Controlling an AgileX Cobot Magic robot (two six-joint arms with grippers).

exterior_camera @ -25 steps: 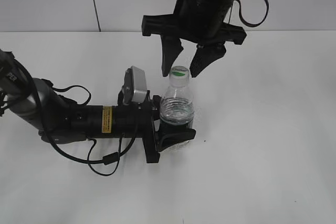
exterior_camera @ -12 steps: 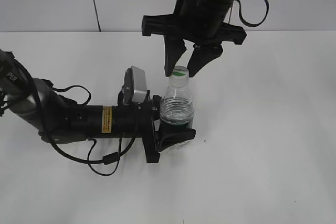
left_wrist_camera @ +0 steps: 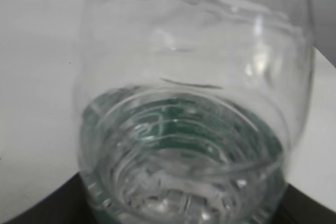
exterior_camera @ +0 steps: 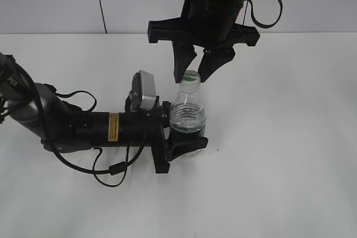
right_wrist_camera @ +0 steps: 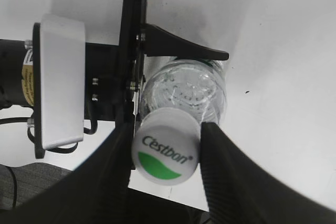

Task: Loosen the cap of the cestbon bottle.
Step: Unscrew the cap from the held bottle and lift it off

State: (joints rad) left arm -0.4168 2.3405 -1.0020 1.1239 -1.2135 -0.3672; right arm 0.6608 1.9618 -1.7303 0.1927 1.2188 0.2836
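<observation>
My left hand (exterior_camera: pixel 187 143) clamps the cestbon bottle (exterior_camera: pixel 187 118) low, upright on the white desk (exterior_camera: pixel 279 137). Behind/above, my right hand (exterior_camera: pixel 192 76) has just narrowed; its 2 fingers (right_wrist_camera: pixel 113 166) now pinch the cap (right_wrist_camera: pixel 166 152). Ready to twist, I'd say.

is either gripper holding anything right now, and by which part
The left gripper clamps the cestbon bottle around its lower body. The right gripper has closed on the cap, fingers against its sides.

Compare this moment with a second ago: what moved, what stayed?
The right gripper closed in on the cap; its fingers now press both sides. The left gripper kept its hold on the cestbon bottle, which stayed upright in place.
</observation>
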